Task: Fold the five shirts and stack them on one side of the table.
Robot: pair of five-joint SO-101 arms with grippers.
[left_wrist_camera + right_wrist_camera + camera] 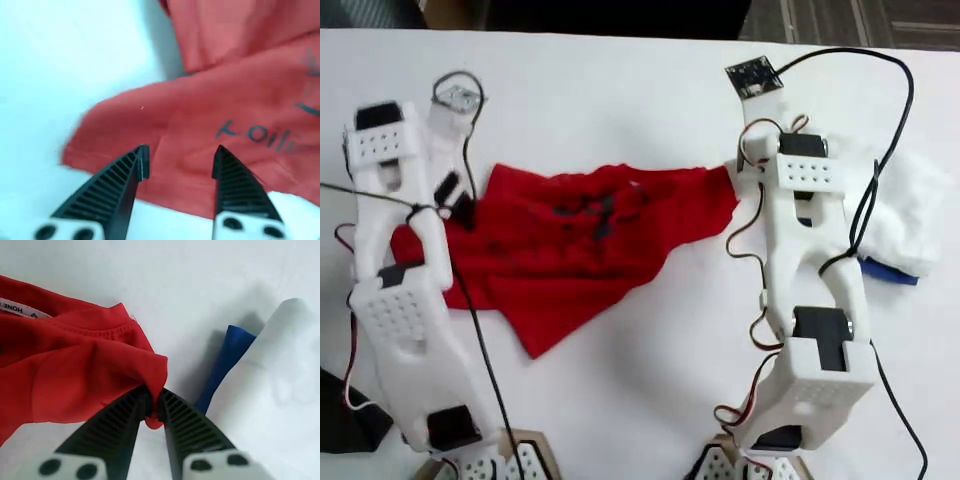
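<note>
Red shirt: solid bright red, dark blue-grey lettering on front; small white label with dark print at neck seam

White shirt: plain white

Blue shirt: deep royal blue, plain

Table: plain white

Left gripper: black ribbed fingers, white base with black holes

Right gripper: same black ribbed fingers, white base

Arms: white shells with dotted perforations, black motor blocks

Cables: black; thinner wires red and white
</note>
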